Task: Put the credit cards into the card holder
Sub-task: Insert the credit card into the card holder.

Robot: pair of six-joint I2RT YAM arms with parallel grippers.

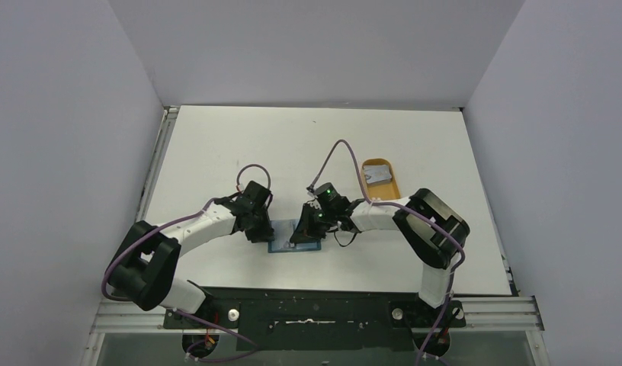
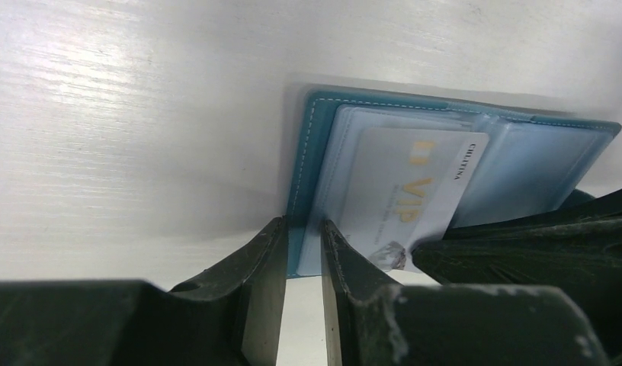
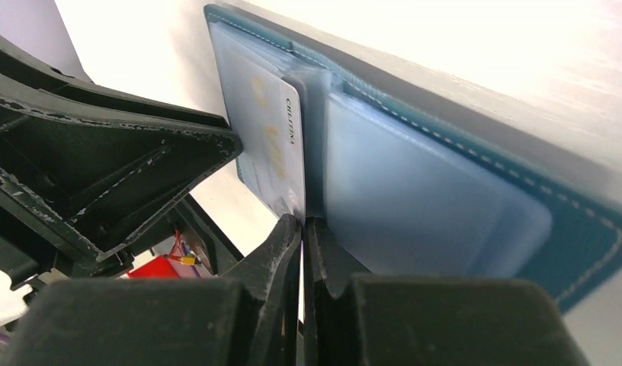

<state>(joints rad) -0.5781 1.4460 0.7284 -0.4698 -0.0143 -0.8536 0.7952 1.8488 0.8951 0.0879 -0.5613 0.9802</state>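
The card holder (image 1: 283,245) is lying open and flat on the white table (image 1: 239,145), at the 6 o'clock end of the top view, close to the near edge and between the two arms. The left gripper (image 2: 303,229) is reaching it from 9 o'clock; its jaws are standing only a narrow slit apart, with the holder's teal stitched border and the rim of a clear sleeve (image 3: 415,191) showing in that slit, but whether they are actually clamping that edge cannot be told. The right gripper (image 3: 302,223) is coming in from 3 o'clock, with its jaws nearly closed and the near corner of a pale credit card (image 2: 415,191) pinched at their tips. That card, bearing gold VIP lettering, is lying slanted across the holder's inner sleeves, with its far end toward 12 o'clock in the left wrist view and its near corner sitting under the right gripper's tip. The two grippers are sitting just beside each other at the holder's near edge. At 2 o'clock from the holder, well apart from it, an orange tray (image 1: 392,184) is sitting on the table with more grey cards (image 1: 376,174) lying in it.
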